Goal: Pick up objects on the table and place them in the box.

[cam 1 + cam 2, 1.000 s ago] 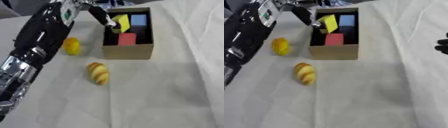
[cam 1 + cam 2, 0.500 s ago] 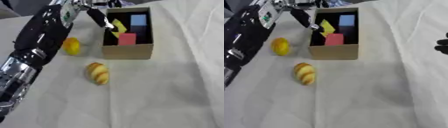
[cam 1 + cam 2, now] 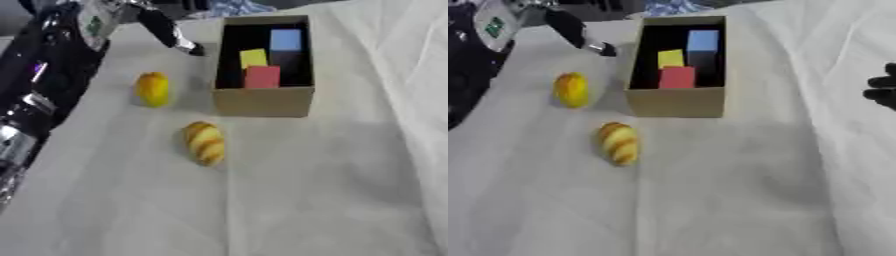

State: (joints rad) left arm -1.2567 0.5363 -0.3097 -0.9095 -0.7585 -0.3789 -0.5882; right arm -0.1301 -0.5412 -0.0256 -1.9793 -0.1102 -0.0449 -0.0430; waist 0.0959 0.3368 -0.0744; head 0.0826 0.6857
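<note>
Two items outside the box: both lie on the white cloth-covered table (image 3: 289, 200).
Nearest item: yellow-and-brown striped oval bread-like piece (image 3: 204, 143), lower centre-left of the frame, lying lengthwise, apart from the box's near wall.
Second item: yellow rounded fruit-like object (image 3: 153, 88), left of centre, near the box's left wall without touching it.
Container: open brown cardboard box (image 3: 262, 102), upper centre, dark inside.
Box contents, near to far: red cube (image 3: 262, 76) at the near end; yellow block (image 3: 254, 58) just behind it, touching or nearly so; blue block (image 3: 285, 39) at the far right corner.
Left hand (image 3: 171, 31): upper left of the frame, outside the box beside its far left corner; fingers extended and relaxed, nothing in them.
Left arm (image 3: 48, 75): black with silver joints, along the left edge.
Right hand (image 3: 882, 88): mid right edge of the right eye view, only dark fingers showing; spread or closed, cannot tell.
</note>
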